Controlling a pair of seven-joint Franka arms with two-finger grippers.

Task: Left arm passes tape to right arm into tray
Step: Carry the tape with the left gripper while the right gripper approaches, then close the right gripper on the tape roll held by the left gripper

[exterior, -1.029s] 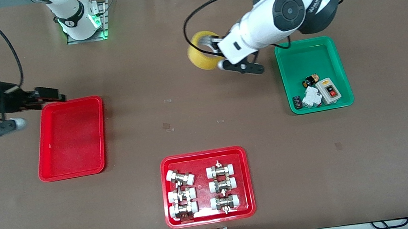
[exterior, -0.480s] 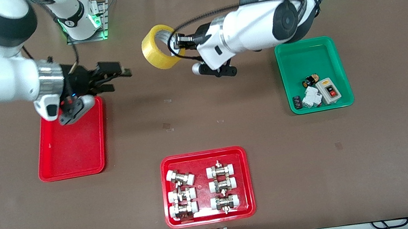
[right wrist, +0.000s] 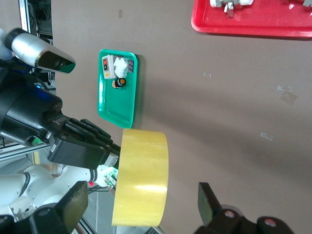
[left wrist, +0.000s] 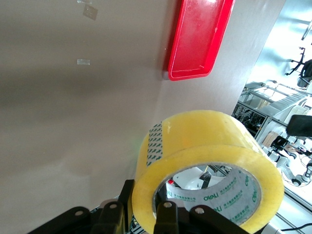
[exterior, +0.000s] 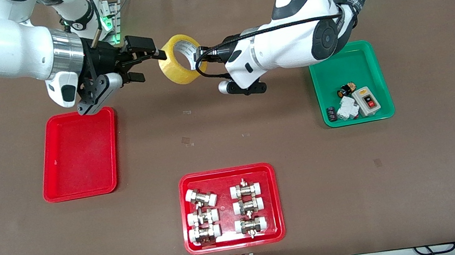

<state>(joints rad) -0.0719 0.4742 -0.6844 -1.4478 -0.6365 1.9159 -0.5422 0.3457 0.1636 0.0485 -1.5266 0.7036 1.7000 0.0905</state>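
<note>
Lying bare-floored: tray [exterior: 79, 155], tape [exterior: 177, 59] aloft.

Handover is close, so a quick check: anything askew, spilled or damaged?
Nothing stands out. The left gripper holds the tape in the air, the open right gripper beside it, and the bare red tray lies flat.

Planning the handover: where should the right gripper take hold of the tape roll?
Across the tape's yellow outer band, one finger on each flat face, coming from the right arm's end. The left gripper pinches the ring wall toward its own arm, leaving that edge free, and the right gripper is open.
</note>
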